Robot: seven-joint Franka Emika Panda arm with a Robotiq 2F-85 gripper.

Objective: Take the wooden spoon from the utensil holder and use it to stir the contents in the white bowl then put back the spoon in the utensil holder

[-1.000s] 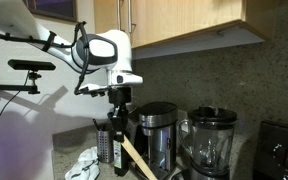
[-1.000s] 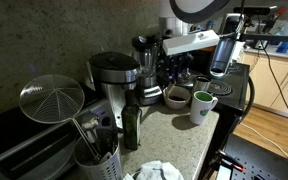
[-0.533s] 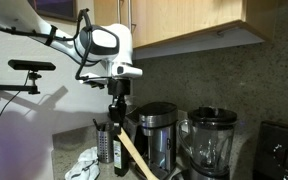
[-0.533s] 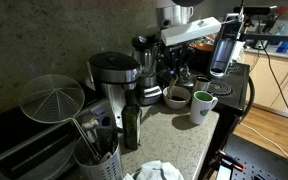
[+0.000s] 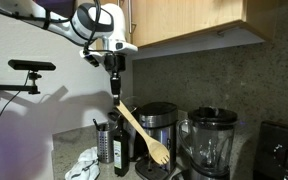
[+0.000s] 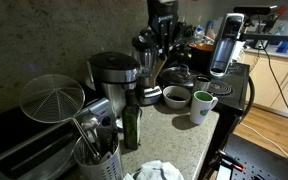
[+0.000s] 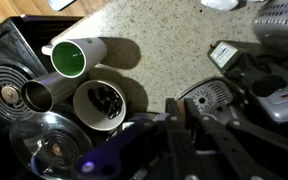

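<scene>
My gripper (image 5: 115, 88) is shut on the handle of the wooden spoon (image 5: 141, 132). It holds the spoon high in the air, slanting down with its oval end beside the coffee maker (image 5: 157, 128). In an exterior view the gripper (image 6: 164, 40) hangs above the white bowl (image 6: 176, 96), and the spoon (image 6: 155, 72) points down beside it. The silvery utensil holder (image 5: 102, 142) stands by the dark bottle; in an exterior view it (image 6: 96, 163) still holds other utensils. In the wrist view the white bowl (image 7: 99, 105) with dark contents lies left of my gripper (image 7: 181, 108).
A dark bottle (image 5: 120, 148), a blender (image 5: 212, 142) and a crumpled cloth (image 5: 86, 163) are on the counter. A white mug (image 6: 202, 103) stands next to the bowl. A wire strainer (image 6: 52, 98) sticks out of the holder. Wooden cabinets (image 5: 184, 20) hang overhead.
My arm has risen and carried the spoon up with it. The spoon's lower end now hangs beside the coffee maker, a little higher than before.
</scene>
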